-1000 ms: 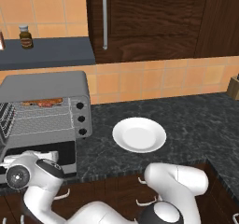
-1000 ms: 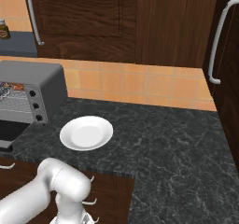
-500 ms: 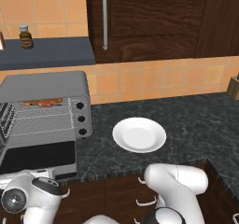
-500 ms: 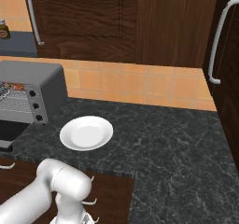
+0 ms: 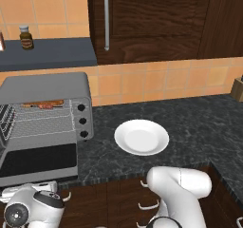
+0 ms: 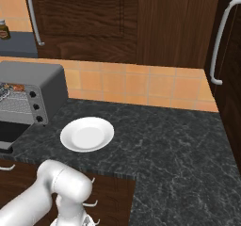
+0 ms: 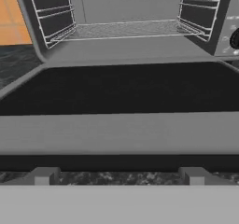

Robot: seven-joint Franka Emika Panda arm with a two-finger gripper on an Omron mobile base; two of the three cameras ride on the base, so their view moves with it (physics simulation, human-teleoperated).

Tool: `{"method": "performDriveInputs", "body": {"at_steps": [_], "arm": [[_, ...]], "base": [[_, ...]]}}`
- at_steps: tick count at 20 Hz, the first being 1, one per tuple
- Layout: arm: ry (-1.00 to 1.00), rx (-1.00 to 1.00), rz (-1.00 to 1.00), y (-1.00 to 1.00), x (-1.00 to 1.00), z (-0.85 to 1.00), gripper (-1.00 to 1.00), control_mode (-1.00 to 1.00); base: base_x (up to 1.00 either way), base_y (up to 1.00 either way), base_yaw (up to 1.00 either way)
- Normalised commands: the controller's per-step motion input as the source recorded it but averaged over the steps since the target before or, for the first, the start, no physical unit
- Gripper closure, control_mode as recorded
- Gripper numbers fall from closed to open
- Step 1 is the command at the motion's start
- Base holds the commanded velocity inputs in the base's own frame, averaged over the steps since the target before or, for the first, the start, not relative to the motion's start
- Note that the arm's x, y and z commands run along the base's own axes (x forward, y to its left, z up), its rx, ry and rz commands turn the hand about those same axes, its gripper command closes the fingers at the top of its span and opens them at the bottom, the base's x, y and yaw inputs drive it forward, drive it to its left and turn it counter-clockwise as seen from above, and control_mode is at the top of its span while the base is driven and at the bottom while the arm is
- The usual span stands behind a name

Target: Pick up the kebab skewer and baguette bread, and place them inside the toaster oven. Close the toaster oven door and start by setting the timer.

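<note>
Across the frame's middle, the toaster oven door (image 7: 119, 87) lies open; lift it shut next. Your pincer's state: open, holding nothing.

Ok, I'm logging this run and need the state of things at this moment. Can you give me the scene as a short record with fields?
toaster oven: on the counter's left end, cavity open
toaster oven door: folded down, lying open toward the robot
food inside: reddish-brown pieces on the upper rack, too small to identify
white plate: empty, right of the oven
knobs: three black, on the oven's right side
gripper: below the open door's front edge; jaws open
</note>
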Motion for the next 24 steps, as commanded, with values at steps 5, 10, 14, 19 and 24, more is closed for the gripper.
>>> {"method": "performDriveInputs", "body": {"at_steps": [5, 10, 14, 19, 24], "arm": [[0.0, 0.0, 0.0, 0.02, 0.0, -0.29, -1.0, -1.0], [0.0, 0.0, 0.0, 0.0, 0.01, -0.03, -1.0, -1.0], [0.0, 0.0, 0.0, 0.0, 0.1, 0.0, -1.0, -1.0], [0.0, 0.0, 0.0, 0.0, 0.11, -0.07, -1.0, -1.0], [0.0, 0.0, 0.0, 0.0, 0.13, -0.01, -1.0, -1.0]], "base": [[0.0, 0.0, 0.0], [0.0, 0.0, 0.0], [0.0, 0.0, 0.0], [0.0, 0.0, 0.0], [0.0, 0.0, 0.0]]}}
